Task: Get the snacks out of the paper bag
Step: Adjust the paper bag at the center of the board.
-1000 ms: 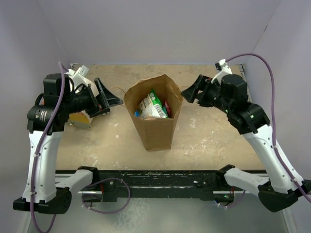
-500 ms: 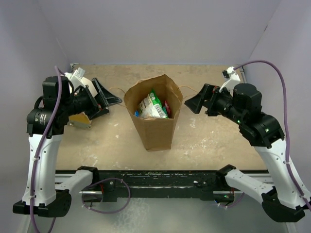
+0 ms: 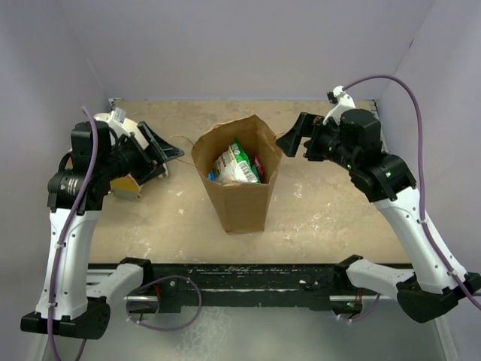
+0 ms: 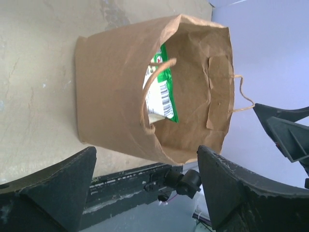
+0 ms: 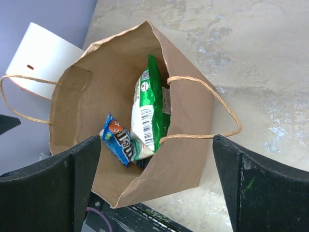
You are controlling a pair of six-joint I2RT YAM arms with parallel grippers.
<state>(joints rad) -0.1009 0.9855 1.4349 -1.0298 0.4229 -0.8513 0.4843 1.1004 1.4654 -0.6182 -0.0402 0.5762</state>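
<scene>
Nearest, at 6 o'clock in the overhead view, a black rail [image 3: 240, 275] runs along the edge of the surface [image 3: 338, 218] between the two arm bases. Just beyond it, mid-surface, the paper bag [image 3: 239, 197] stands upright with its mouth open upward. The snacks sit inside. A green-white packet [image 3: 234, 164] stands on edge and fills part of the opening. A small blue packet [image 5: 117, 140] is wedged at its side, lower in the bag. A sliver of a red packet [image 3: 259, 167] shows at about 3 o'clock of the green one. The brown walls close round all three, and the green packet hides whatever lies under it.

Thin twisted handles arc over the rim on both sides. In the left wrist view the nearer handle [image 5: 205, 108] crosses in front of the green-white packet and lies between the fingers and the snacks.

The left pincer [image 3: 171, 162] hangs at about 9 o'clock of the bag, near it but apart, jaws spread wide and holding nothing. The right pincer [image 3: 284, 145] hangs at about 2 o'clock, close to the rim, also spread wide and holding nothing. A cream cylinder [image 3: 120, 186] lies under the left wrist, partly hidden by the arm. Pale lilac walls [image 3: 248, 45] close the far side at 12 o'clock.
</scene>
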